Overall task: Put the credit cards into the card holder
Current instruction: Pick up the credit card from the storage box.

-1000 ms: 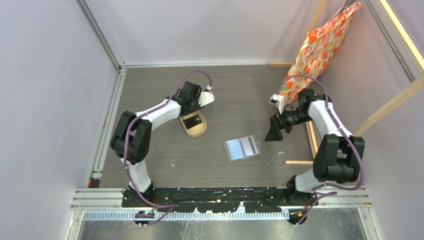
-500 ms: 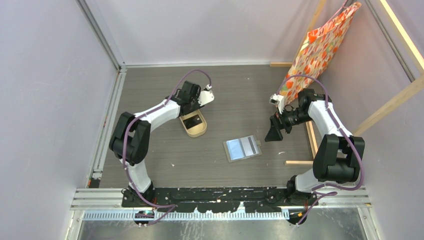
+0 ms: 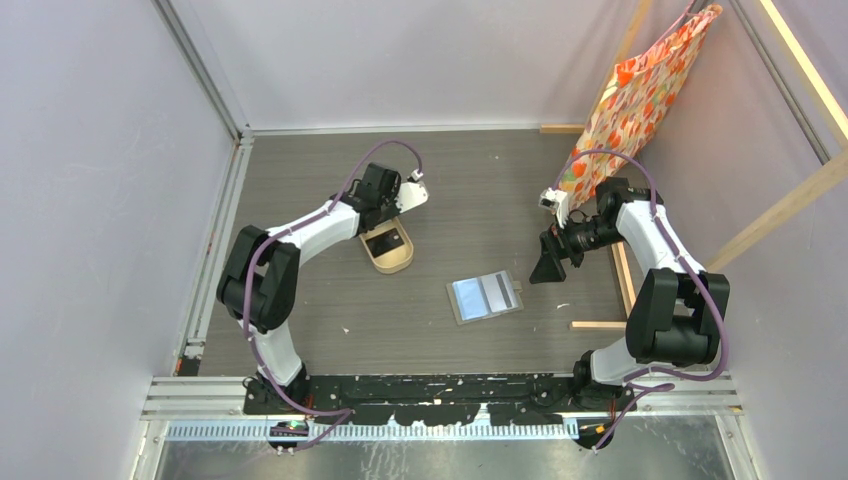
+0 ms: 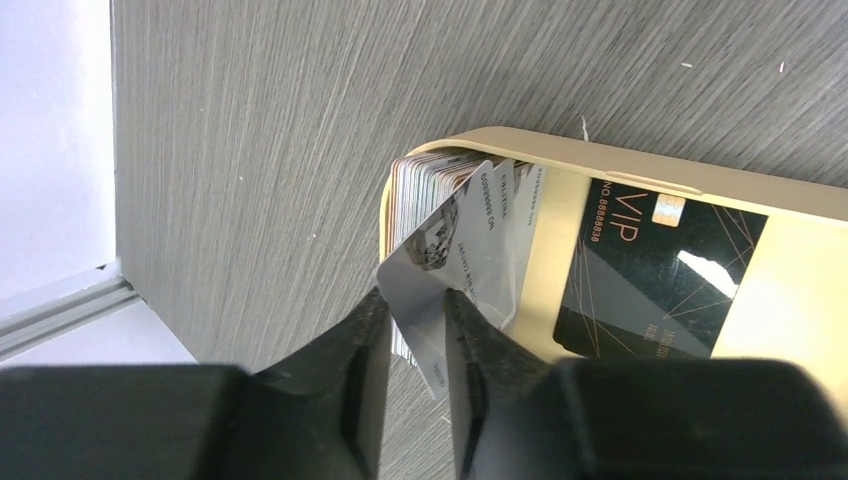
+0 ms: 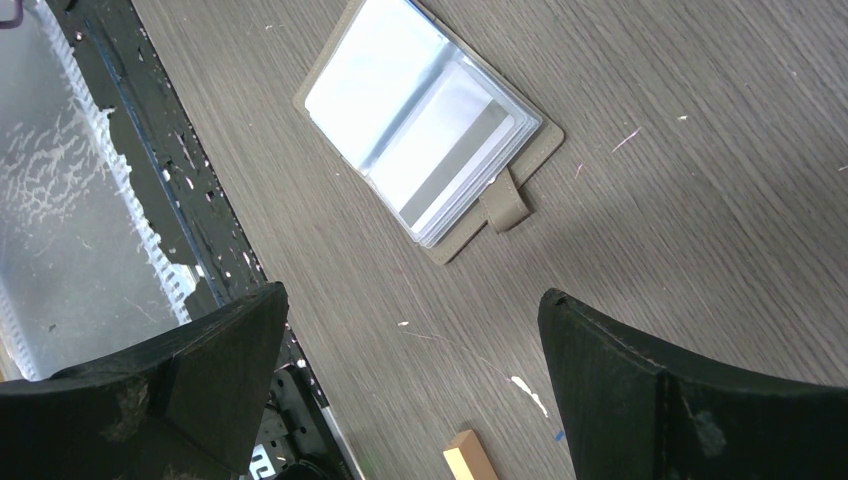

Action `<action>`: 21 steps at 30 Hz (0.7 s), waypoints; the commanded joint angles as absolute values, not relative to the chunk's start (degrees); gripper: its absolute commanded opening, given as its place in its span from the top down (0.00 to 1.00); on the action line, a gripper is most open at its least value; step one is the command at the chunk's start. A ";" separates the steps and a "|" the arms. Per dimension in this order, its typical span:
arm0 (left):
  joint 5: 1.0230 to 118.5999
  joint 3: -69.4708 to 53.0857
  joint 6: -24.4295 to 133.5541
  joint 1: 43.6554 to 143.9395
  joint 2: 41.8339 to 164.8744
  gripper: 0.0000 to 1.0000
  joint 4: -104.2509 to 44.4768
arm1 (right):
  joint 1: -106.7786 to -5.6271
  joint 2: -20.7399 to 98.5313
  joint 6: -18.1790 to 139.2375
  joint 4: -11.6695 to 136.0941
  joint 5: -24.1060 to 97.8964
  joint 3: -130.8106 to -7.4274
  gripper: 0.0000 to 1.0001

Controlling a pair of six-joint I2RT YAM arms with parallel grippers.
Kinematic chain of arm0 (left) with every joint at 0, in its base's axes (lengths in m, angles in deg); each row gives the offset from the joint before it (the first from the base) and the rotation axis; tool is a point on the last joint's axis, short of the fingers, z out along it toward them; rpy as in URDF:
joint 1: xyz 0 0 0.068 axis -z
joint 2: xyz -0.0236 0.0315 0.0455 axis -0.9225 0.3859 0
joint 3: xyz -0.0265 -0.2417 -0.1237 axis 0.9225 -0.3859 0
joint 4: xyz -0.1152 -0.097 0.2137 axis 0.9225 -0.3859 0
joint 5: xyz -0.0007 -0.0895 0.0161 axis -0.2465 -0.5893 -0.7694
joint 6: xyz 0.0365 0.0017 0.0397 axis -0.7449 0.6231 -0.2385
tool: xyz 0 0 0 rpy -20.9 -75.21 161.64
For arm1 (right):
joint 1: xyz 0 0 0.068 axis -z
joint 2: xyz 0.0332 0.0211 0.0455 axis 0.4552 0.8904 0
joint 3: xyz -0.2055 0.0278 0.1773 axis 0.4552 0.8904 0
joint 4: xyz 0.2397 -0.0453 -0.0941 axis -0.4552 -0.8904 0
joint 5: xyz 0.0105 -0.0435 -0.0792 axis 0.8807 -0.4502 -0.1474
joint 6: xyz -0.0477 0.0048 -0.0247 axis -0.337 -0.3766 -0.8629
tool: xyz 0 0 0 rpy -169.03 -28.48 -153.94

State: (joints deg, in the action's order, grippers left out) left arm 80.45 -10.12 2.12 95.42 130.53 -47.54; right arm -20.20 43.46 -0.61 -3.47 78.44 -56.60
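Progress: early. The card holder (image 3: pixel 485 297) lies open and flat on the table (image 3: pixel 480 190), right of the middle and toward the near edge. One sleeve seems to hold a pale card with a grey stripe, though I cannot be sure of that. Most credit cards are not yet moved: a stack of cards (image 4: pixel 420 175) stands on edge at one end of the tray (image 4: pixel 620 160), and a black card (image 4: pixel 660 270) lies flat beside it in the same tray. The tray sits left of the table's middle.

Step in hand, as I judge it: pulling one card out of the stack.

Left arm: stretched out from its base, elbow bent, wrist tipped down over the far end of the tray. The left claw (image 4: pixel 413 300) has its jaws nearly together on the corner of a grey card (image 4: pixel 440 250), which leans out of the stack. It is not pinched yet.

Right arm: folded back near the right edge, wrist aimed down at the card holder. The right claw (image 5: pixel 410 295) is spread wide, holding nothing, above the table and apart from the holder.

Left to do: carry the card over, sleeve it, repeat.
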 commanded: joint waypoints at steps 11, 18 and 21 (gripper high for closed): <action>79.39 -9.70 2.52 95.42 127.40 0.91 -45.12 | -19.96 43.35 -1.83 -4.39 79.88 -58.26 0.00; 76.01 -7.70 2.72 95.40 127.24 0.92 -49.62 | -19.96 43.33 -1.88 -4.34 79.97 -58.34 0.00; 75.26 -6.93 2.74 95.42 127.35 0.92 -51.25 | -19.96 43.36 -1.91 -4.34 79.97 -58.34 0.00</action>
State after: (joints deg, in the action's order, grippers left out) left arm 77.48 -9.88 2.32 95.44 129.81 -49.53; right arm -20.20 43.46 -0.63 -3.52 78.47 -56.60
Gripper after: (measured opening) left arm 0.082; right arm 0.996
